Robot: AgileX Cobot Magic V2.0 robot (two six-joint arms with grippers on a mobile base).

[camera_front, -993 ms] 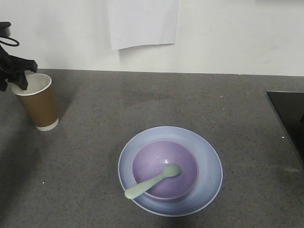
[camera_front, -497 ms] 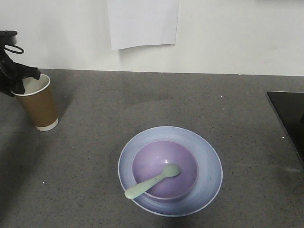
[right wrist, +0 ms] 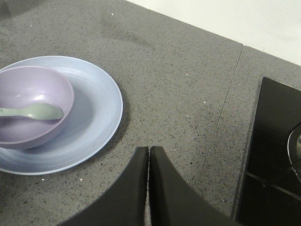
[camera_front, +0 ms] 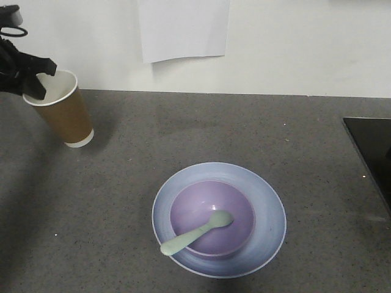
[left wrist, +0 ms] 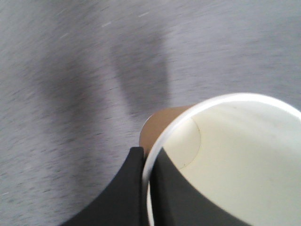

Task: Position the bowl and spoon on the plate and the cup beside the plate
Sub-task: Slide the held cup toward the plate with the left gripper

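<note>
2 black fingers of the left gripper [left wrist: 146, 188] pinch the rolled rim of the brown paper cup [camera_front: 63, 112], one inside and one outside the wall, holding it tilted and lifted off the grey countertop [camera_front: 183, 134]. Well off to that gripper's right and nearer the camera, the lavender bowl [camera_front: 212, 217] sits on the pale blue plate [camera_front: 269, 207], the mint spoon [camera_front: 195, 232] resting in it. The right gripper [right wrist: 149, 188] hovers empty out of the front camera's view, jaws pressed together.
</note>
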